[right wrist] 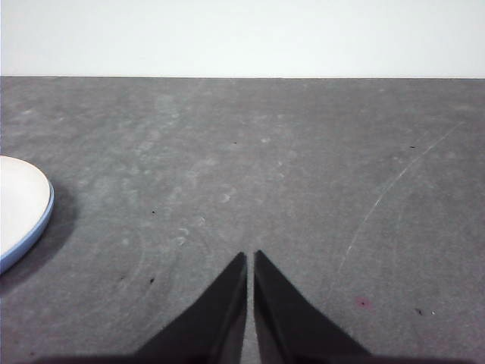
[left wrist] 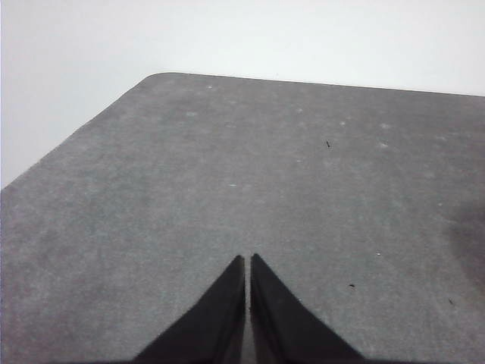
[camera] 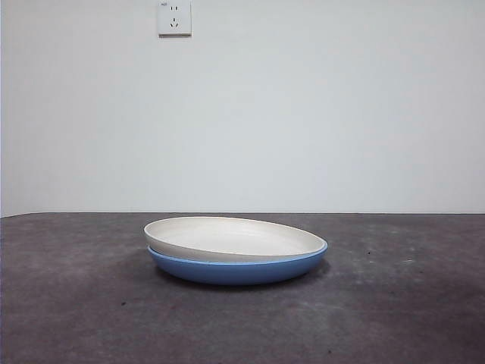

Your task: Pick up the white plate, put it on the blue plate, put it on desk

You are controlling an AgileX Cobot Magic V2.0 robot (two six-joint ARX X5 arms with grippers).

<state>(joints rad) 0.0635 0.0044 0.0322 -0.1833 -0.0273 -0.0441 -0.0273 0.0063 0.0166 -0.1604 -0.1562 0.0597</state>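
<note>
The white plate lies stacked on the blue plate, slightly tilted, in the middle of the desk in the front view. The stack's edge also shows in the right wrist view, white plate over the blue rim. My left gripper is shut and empty above bare desk, with no plate in its view. My right gripper is shut and empty above the desk, well to one side of the plates. Neither arm shows in the front view.
A white wall with a socket stands behind the desk. The desk's rounded corner and side edge show in the left wrist view. A faint scratch marks the desk in the right wrist view.
</note>
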